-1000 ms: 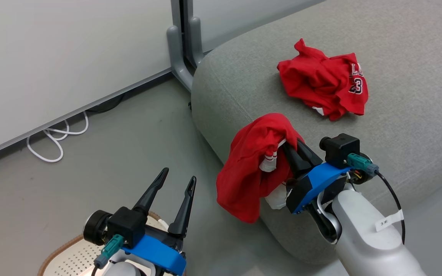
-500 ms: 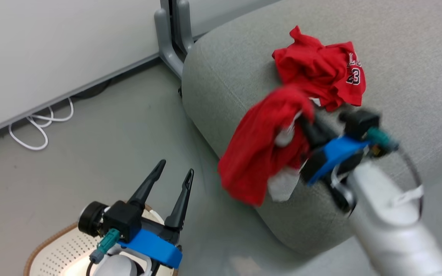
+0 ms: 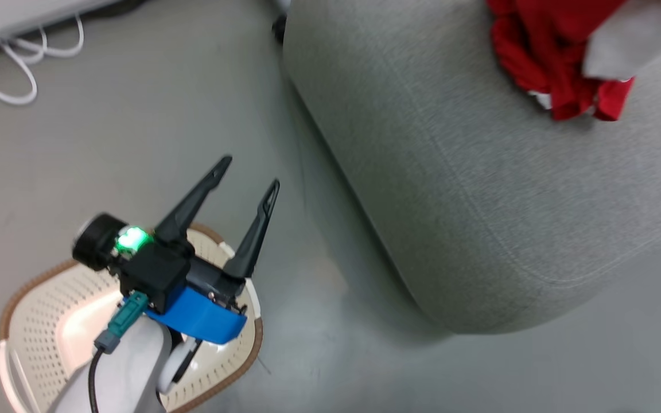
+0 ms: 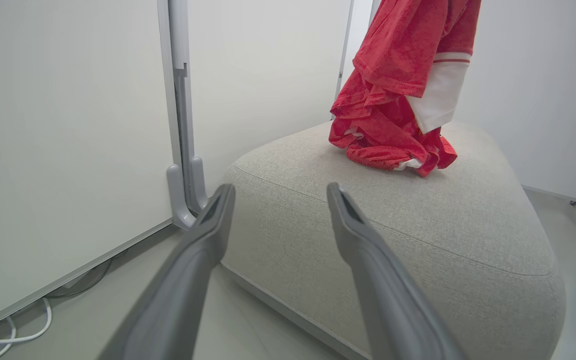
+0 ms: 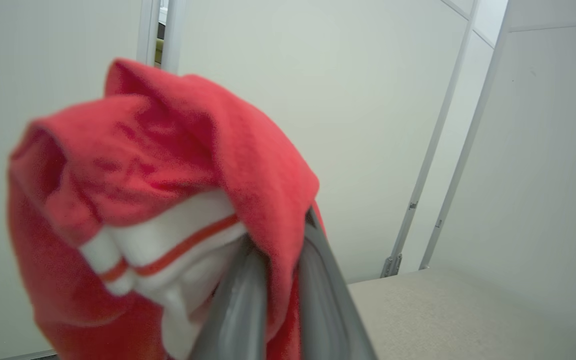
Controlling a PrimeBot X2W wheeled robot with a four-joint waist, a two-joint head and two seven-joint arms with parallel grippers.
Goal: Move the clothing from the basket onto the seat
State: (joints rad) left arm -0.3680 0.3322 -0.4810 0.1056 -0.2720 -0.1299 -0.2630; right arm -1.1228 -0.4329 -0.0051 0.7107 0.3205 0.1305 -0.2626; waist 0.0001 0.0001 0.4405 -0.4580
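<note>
Head view has tipped down: more basket [image 3: 20,298] shows at 7 o'clock under the wide-open, empty left gripper [image 3: 250,172]. Right gripper [image 5: 283,235] pinches clothing [image 5: 143,150] over the seat [image 3: 479,201] at 1 o'clock, well inside its rounded edge.

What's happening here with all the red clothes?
The robot is lifting laundry off the sofa. Its right gripper, jaws shut, holds a red striped garment up over the sofa, above a second red garment already lying there. The left gripper, jaws open, hovers over the basket on the floor.
</note>
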